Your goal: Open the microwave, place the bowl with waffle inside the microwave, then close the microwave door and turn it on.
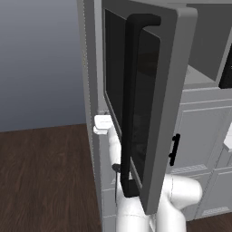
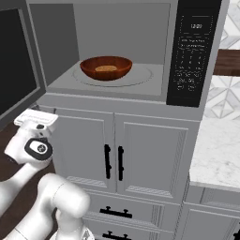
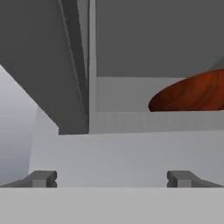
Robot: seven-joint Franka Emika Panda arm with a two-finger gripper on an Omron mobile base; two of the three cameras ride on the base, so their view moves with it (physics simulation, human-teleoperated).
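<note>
Bowl (image 2: 106, 68) seated inside microwave (image 2: 140, 51); door (image 1: 149, 99) open. Fingers (image 3: 43, 178) apart, empty, below microwave's left corner. Advise pushing door's outer face, steadily, until latched.

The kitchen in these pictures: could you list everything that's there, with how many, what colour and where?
microwave: one, grey frame, light grey inside, built in above the cabinets.
microwave door: one, grey with dark window, swung open to the left.
door handle: one, black bar, on the door.
bowl: one, reddish-brown, on the round plate inside the microwave.
waffle: one, tan, in the bowl.
control panel: one, black, right of the opening.
cabinets: several, grey with black handles, below the microwave.
counter: one, white marbled, to the right.
floor: dark wood, left.
gripper: one, open, empty, below the microwave's front edge.
arm: one, white.
</note>
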